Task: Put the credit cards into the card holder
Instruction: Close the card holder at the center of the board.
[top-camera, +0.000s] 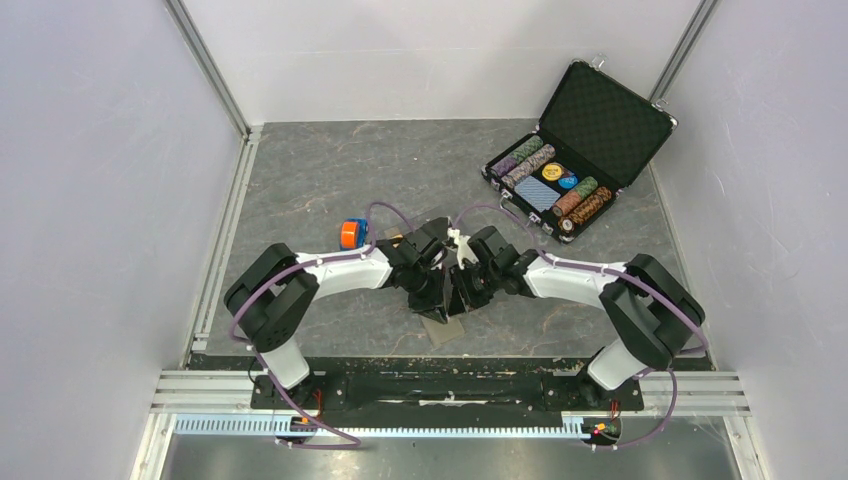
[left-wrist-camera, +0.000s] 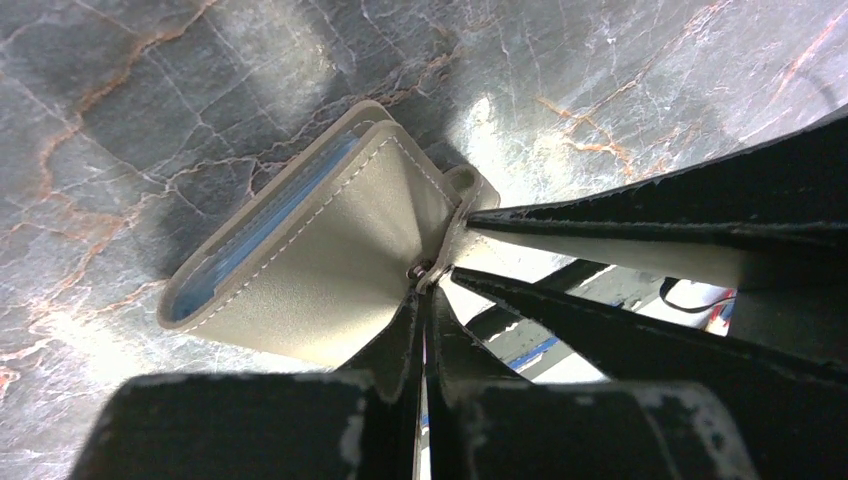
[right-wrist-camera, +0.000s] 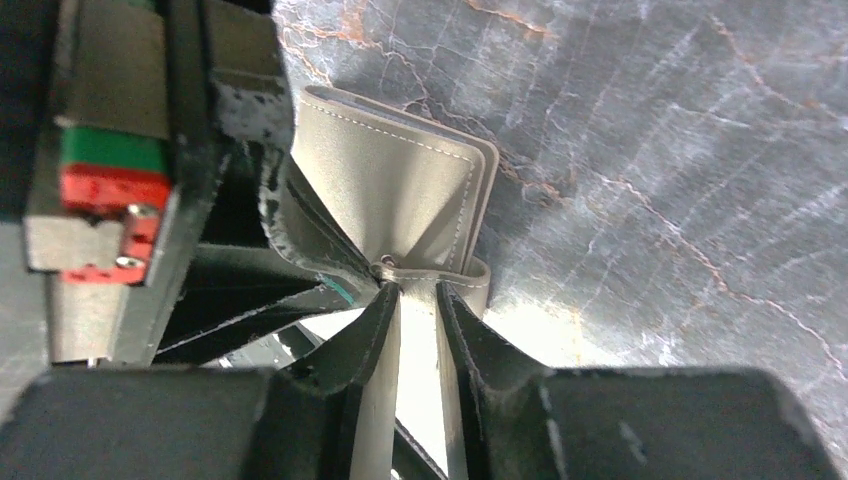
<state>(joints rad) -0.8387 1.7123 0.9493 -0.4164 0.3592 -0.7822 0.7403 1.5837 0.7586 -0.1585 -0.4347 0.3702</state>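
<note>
Holder (left-wrist-camera: 330, 270) is over the table, both grippers at its snap tab: left (left-wrist-camera: 425, 285) clamping, right (right-wrist-camera: 412, 290) beside it.

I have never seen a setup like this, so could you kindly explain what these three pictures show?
Two robot arms are bolted at the near edge of a grey marbled table. One picture looks down from above; the other two come from cameras on each wrist. The left tool is shut on the card holder, a grey wallet, near its snap. The right tool has its fingers at the same snap tab. Also on the table: an open poker-chip case and a small orange object.
</note>
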